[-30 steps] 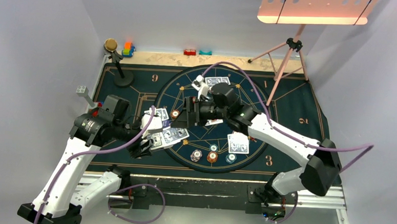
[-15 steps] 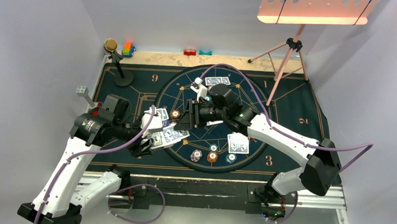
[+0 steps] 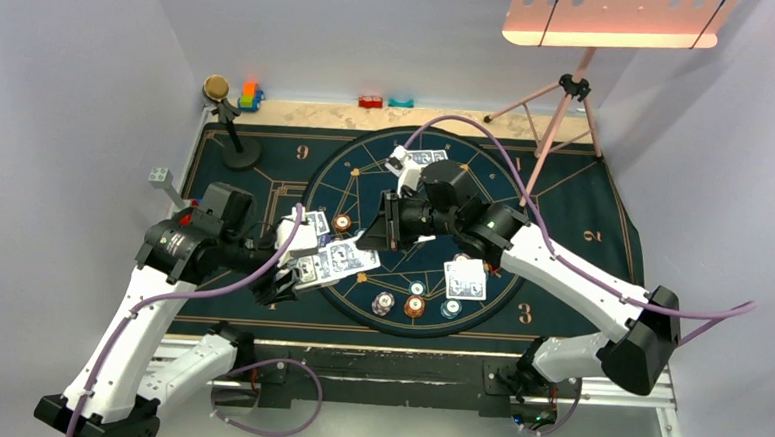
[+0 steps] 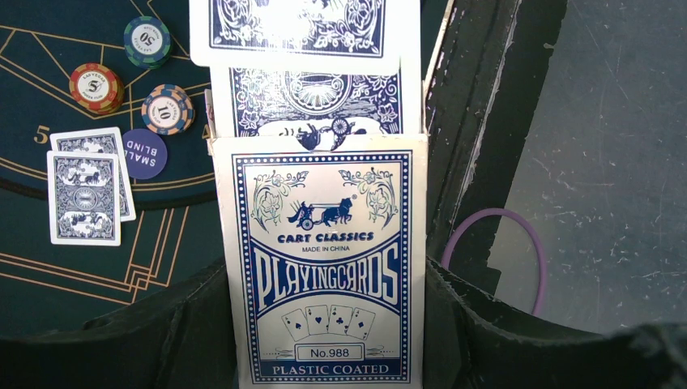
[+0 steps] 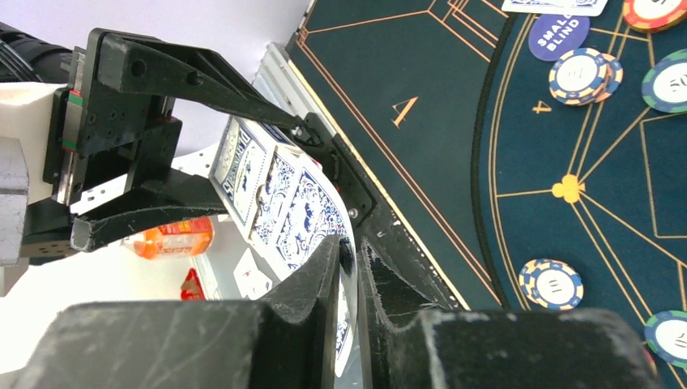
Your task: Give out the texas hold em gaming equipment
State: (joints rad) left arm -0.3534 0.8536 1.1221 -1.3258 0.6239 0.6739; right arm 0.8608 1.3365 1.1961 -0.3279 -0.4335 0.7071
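My left gripper (image 3: pixel 296 266) (image 4: pixel 328 340) is shut on the blue-white playing card box (image 4: pixel 328 267) (image 5: pixel 235 166), held above the mat's left part. Several cards (image 4: pixel 316 105) stick out of its open end. My right gripper (image 3: pixel 367 240) (image 5: pixel 350 255) reaches in from the right and is shut on the outermost card (image 5: pixel 344 327) (image 3: pixel 353 257). Pairs of face-down cards (image 3: pixel 465 280) (image 4: pixel 85 197) lie on the round mat (image 3: pixel 505 200). Chips (image 3: pixel 414 305) (image 4: pixel 96 86) (image 5: pixel 579 74) and a blue small-blind button (image 4: pixel 144 153) (image 5: pixel 559 34) lie there too.
A microphone stand (image 3: pixel 230 120) stands at the back left and a pink tripod (image 3: pixel 560 107) at the back right. Toy blocks (image 3: pixel 249 95) (image 3: pixel 371 101) sit along the far edge. The table's metal rail (image 3: pixel 406 365) runs along the near edge.
My right gripper has gone from open to shut on the outermost card at the box and has drawn back a little to the right. The left arm has stayed still.
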